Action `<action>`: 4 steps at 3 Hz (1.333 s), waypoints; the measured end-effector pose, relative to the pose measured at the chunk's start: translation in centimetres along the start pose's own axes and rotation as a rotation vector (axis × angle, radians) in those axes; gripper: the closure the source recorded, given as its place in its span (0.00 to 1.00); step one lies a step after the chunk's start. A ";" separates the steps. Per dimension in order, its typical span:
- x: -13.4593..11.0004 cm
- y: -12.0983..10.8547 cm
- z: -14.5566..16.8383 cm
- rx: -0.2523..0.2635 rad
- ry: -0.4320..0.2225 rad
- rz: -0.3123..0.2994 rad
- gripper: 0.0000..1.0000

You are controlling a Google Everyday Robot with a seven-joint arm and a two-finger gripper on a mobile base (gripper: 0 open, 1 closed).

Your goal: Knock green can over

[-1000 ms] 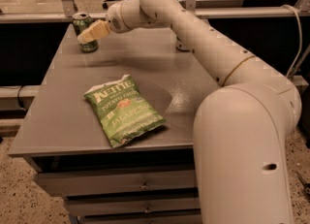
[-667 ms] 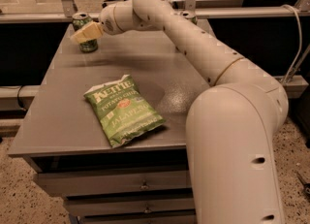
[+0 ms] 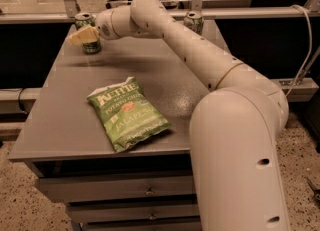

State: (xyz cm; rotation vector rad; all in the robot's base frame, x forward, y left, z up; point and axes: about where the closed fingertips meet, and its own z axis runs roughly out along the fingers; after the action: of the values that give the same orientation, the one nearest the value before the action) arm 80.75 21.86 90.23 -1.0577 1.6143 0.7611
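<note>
The green can (image 3: 88,32) stands upright at the far left corner of the grey table (image 3: 70,120), dark green with a silver top rim. My gripper (image 3: 82,36) reaches across the table from the right and sits right against the can's front, covering its middle. The white arm (image 3: 200,60) stretches from the lower right to the can.
A green Kettle chip bag (image 3: 127,112) lies flat in the table's middle front. A white and silver can (image 3: 193,23) stands at the far edge behind the arm. Metal railing runs behind the table. Drawers are under the table front.
The gripper has moved left along the far edge and now overlaps the green can. The can still stands upright.
</note>
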 end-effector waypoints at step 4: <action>-1.2 0.3 -7.6 0.040 -0.092 0.033 1.00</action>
State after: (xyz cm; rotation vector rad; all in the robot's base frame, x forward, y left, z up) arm 77.47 15.67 93.50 -0.9565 1.5658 0.7846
